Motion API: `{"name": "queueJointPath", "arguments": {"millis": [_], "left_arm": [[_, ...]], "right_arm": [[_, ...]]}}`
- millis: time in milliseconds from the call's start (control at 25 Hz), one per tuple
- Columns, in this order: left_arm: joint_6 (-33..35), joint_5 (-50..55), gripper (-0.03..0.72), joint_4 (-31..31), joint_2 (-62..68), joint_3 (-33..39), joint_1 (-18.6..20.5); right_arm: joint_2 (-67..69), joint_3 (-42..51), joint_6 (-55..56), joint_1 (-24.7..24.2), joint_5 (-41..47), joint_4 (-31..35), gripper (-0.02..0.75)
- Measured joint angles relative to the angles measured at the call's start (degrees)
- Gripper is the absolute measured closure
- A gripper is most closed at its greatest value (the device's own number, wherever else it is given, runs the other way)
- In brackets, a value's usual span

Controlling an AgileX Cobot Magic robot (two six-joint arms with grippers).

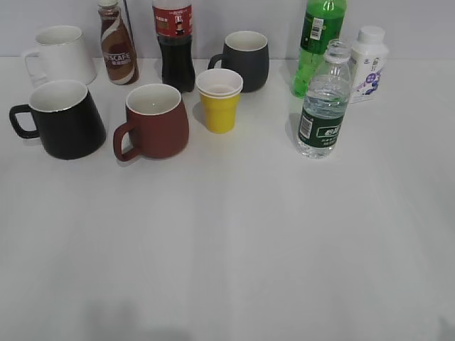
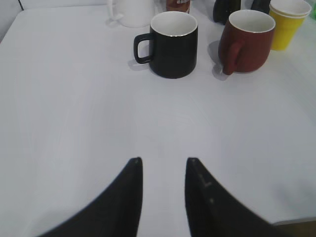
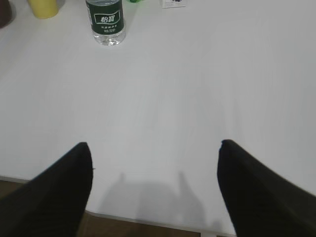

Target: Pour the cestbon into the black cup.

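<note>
The cestbon (image 1: 325,106), a clear ribbed bottle with a dark green label and no cap, stands upright at the right of the table; its lower part shows in the right wrist view (image 3: 105,21). The black cup (image 1: 65,118), glossy with a white inside, stands at the left with its handle to the left; it also shows in the left wrist view (image 2: 173,43). My left gripper (image 2: 164,162) is open and empty over bare table, well short of the cup. My right gripper (image 3: 155,145) is wide open and empty near the table's front edge, far from the bottle. Neither gripper shows in the exterior view.
A reddish-brown mug (image 1: 155,121) stands right of the black cup, then stacked yellow and white cups (image 1: 220,99). At the back stand a white mug (image 1: 60,55), a Nescafe bottle (image 1: 117,44), a cola bottle (image 1: 174,44), a dark grey mug (image 1: 245,60), a green soda bottle (image 1: 318,42) and a white milk bottle (image 1: 368,64).
</note>
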Motion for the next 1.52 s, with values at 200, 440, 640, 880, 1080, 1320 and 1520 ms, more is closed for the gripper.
{"name": "queueJointPath", "arguments": {"millis": [200,440,640,880,1080,1320,1520], "left_arm": [[0.0,-2.3,0.465,-0.3,1.9,-0.8,0.0],[0.0,-32.6,0.464,-2.2,7.3,-1.2,0.0],[0.0,-53.7,0.452,-1.4,16.4,0.4,0.0],[0.0,-80.1,0.437,-1.8,34.4,11.4,0.0],[0.0,-103.1,0.434,-1.8,59.2,18.9,0.0],[-4.4,-118.6,0.422,1.1,83.2,17.9,0.0],[-5.5,-125.7,0.419,6.3,97.6,14.2,0.0]], "right_arm": [[0.0,0.0,0.0,0.0,0.0,0.0,0.148],[0.0,0.0,0.0,0.0,0.0,0.0,0.148],[0.0,0.0,0.0,0.0,0.0,0.0,0.148],[0.0,0.0,0.0,0.0,0.0,0.1,0.148],[0.0,0.0,0.0,0.0,0.0,1.5,0.148],[0.0,0.0,0.0,0.0,0.0,5.0,0.148],[0.0,0.0,0.0,0.0,-0.1,5.0,0.148]]}}
